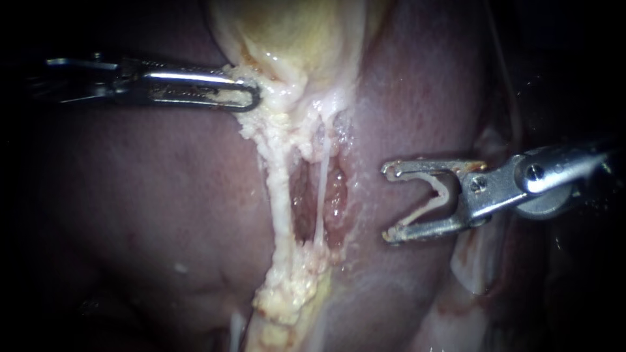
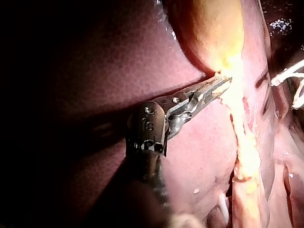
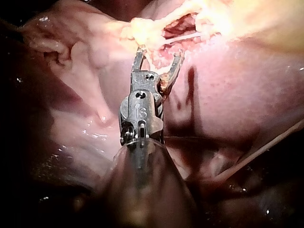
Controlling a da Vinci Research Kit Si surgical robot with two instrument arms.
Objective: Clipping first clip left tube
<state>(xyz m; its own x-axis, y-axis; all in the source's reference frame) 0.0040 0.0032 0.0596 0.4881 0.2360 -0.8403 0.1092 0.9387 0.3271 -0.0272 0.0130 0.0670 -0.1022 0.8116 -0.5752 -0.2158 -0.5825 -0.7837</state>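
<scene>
Two pale tubes run down from the yellowish gallbladder (image 1: pixel 297 39): a thick left tube (image 1: pixel 278 195) and a thin right tube (image 1: pixel 321 189), with a dark red window between them. My left instrument (image 1: pixel 251 98) comes in from the left, its jaws shut on fatty tissue at the gallbladder's neck; the left wrist view shows that same grip (image 2: pixel 219 86). My right instrument (image 1: pixel 389 203) stands to the right of both tubes and apart from them. Its jaws are open and carry a pale V-shaped clip (image 1: pixel 438 195). In the right wrist view these open jaws (image 3: pixel 159 52) point at the tubes (image 3: pixel 187 37).
Dark red liver (image 1: pixel 150 195) surrounds the tubes on both sides. A lump of fatty tissue (image 1: pixel 293 290) sits at the tubes' lower end. Pale folded tissue (image 1: pixel 479 261) lies under the right instrument's shaft.
</scene>
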